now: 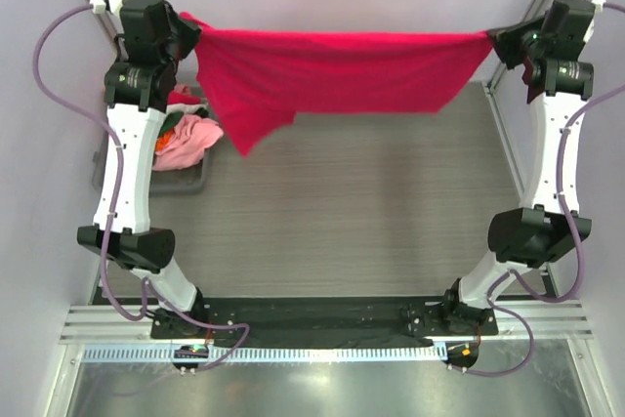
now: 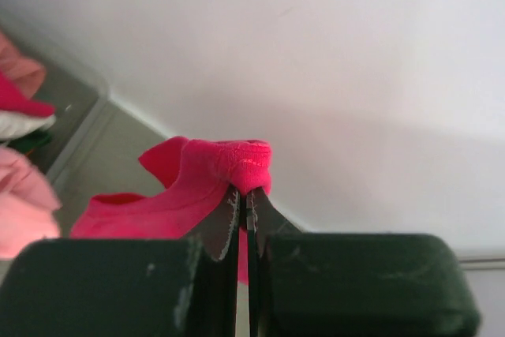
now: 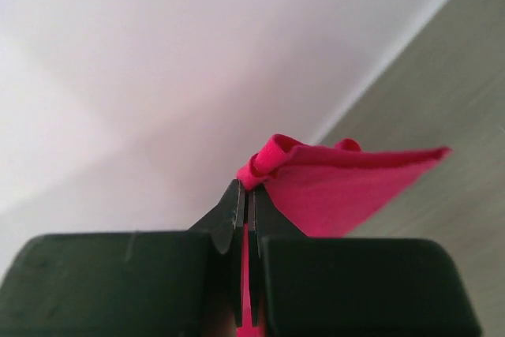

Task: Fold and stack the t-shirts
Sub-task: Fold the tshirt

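Pinched tight: the left gripper (image 2: 244, 199) has closed on a bunched corner of the crimson t-shirt (image 1: 332, 70), and the right gripper (image 3: 246, 193) is clamped on the opposite corner. The shirt hangs stretched between them over the table (image 1: 342, 212), at its far edge, sagging lower on the left. The other tees (image 1: 190, 139), pink and orange, are heaped in a grey bin (image 1: 184, 183) at far left.

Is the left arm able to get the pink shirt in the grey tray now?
Probably not yet. The pink shirt lies close beside it, unobstructed, but the left gripper is shut on the crimson t-shirt, stretched to the right gripper.
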Tool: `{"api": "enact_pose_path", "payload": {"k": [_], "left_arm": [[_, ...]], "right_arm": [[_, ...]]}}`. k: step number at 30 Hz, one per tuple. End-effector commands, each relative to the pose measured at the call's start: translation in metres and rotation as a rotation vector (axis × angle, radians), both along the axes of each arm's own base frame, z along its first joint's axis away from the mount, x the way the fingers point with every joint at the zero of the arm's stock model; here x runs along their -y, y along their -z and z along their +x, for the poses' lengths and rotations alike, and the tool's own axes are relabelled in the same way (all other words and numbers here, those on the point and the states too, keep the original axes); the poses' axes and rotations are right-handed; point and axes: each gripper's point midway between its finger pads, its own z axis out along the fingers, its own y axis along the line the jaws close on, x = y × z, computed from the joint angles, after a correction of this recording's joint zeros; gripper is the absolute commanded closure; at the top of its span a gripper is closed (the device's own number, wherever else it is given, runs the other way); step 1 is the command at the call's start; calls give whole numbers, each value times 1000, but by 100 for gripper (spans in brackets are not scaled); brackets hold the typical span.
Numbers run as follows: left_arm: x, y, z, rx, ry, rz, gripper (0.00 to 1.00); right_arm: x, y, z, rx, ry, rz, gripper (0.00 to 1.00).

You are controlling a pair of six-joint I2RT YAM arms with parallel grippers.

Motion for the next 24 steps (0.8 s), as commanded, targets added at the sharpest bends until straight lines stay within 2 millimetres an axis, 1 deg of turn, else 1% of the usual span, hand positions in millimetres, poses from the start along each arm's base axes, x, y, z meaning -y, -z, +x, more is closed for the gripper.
{"api": "enact_pose_path", "payload": {"k": [1,2,4,5,6,7,8,9,10,11,12,13,14,15,16,17,18,19,20,21,22,23,24], "left_arm": [[-11,-41,-2,138,-1,-42,100],[-12,-51,0,195,-2,-61,99],[-12,-34,12,212,38,-82,100],[-10,-4,26,206,48,-104,100],[-9,2,25,214,60,-108,100],[-8,15,29,203,71,-109,100],[-6,49,34,148,73,-107,100],[-6,63,34,128,75,-104,100],[-5,77,31,105,85,-103,100],[-4,113,29,52,84,-101,100],[-4,133,24,23,83,-105,100],[-4,137,15,32,83,-110,100],[-5,143,12,52,81,-115,100],[-6,187,1,-19,75,-118,100],[-6,189,-8,-11,77,-123,100],[-7,201,-15,-21,75,-121,100],[-6,231,-26,-75,81,-121,100],[-6,245,-34,-99,83,-120,100],[-5,245,-43,-82,92,-119,100],[-6,253,-51,-93,95,-117,100],[-6,282,-66,-149,92,-119,100],[-6,284,-76,-140,97,-122,100],[-4,292,-84,-150,109,-125,100]], "right_arm": [[-5,-60,2,167,-32,0,99],[-4,-47,9,142,-38,5,99],[-6,-21,22,99,-68,25,99],[-8,-9,26,87,-88,35,99],[-9,31,32,15,-97,71,99],[-11,39,34,25,-116,77,99],[-12,57,35,-1,-119,87,99],[-12,99,33,-78,-117,104,99],[-8,112,32,-84,-109,98,99],[-7,123,27,-97,-105,98,99],[-6,163,17,-169,-99,116,99],[-4,174,14,-169,-103,108,99],[-1,204,-2,-223,-90,124,99],[0,217,-9,-242,-86,129,99],[2,225,-14,-240,-87,123,99],[-1,251,-30,-290,-93,144,99],[-2,251,-39,-285,-99,129,99],[-2,257,-47,-297,-95,114,99],[-1,265,-56,-317,-88,87,99],[-3,275,-74,-337,-80,81,99],[-4,283,-83,-355,-76,77,99],[-5,289,-92,-367,-79,64,99],[-8,302,-109,-393,-74,62,99]]}}
